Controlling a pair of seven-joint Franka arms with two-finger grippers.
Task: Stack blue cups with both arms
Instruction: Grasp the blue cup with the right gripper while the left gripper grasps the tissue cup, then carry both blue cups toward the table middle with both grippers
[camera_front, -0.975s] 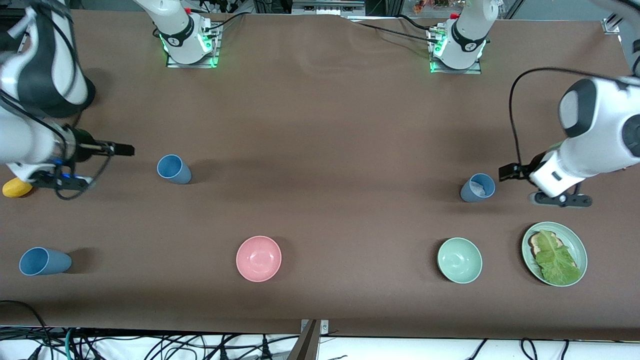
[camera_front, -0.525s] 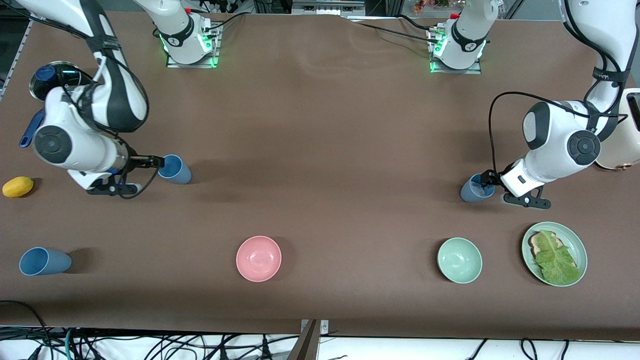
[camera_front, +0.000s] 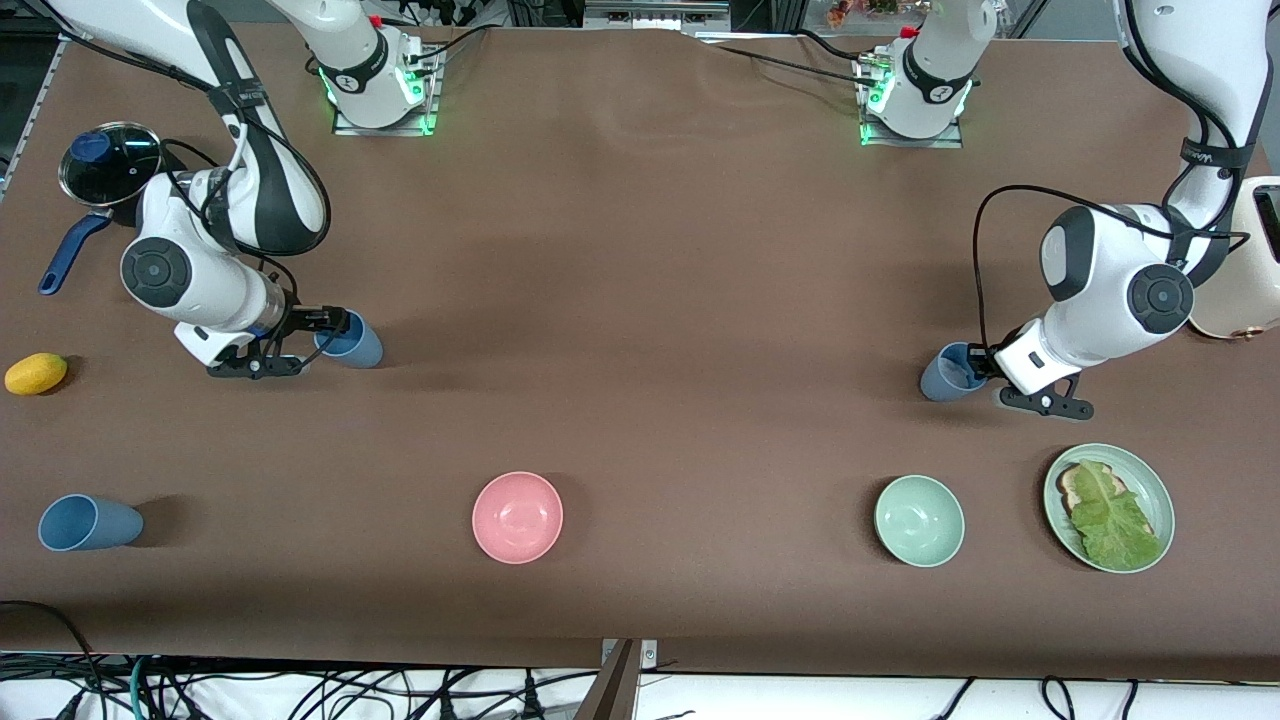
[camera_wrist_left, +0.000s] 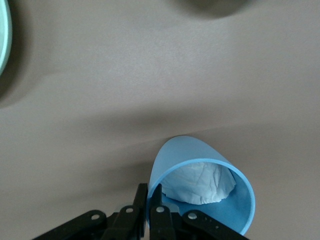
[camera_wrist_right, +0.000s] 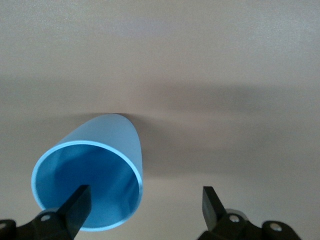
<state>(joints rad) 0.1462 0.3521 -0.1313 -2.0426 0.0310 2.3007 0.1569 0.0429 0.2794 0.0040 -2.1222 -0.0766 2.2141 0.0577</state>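
Note:
Three blue cups stand on the brown table. One blue cup (camera_front: 352, 341) is toward the right arm's end. My right gripper (camera_front: 330, 320) is open at its rim: in the right wrist view one finger is inside the cup (camera_wrist_right: 105, 132) and the other is well outside, gripper (camera_wrist_right: 144, 192). A greyer blue cup (camera_front: 948, 373) stands toward the left arm's end, with crumpled paper (camera_wrist_left: 200, 181) inside. My left gripper (camera_front: 978, 362) is shut on its rim (camera_wrist_left: 149, 189). The third blue cup (camera_front: 85, 522) stands nearer the camera at the right arm's end, untouched.
A pink bowl (camera_front: 517, 517), a pale green bowl (camera_front: 919, 520) and a green plate with toast and lettuce (camera_front: 1150, 480) stand nearer the camera. A lemon (camera_front: 35, 373), a lidded pan (camera_front: 108, 158) and a cream appliance (camera_front: 1250, 270) sit at the table ends.
Both arms swung in and came down to their cups. The right gripper slid forward over its cup's rim. The left gripper moved onto its cup's rim.

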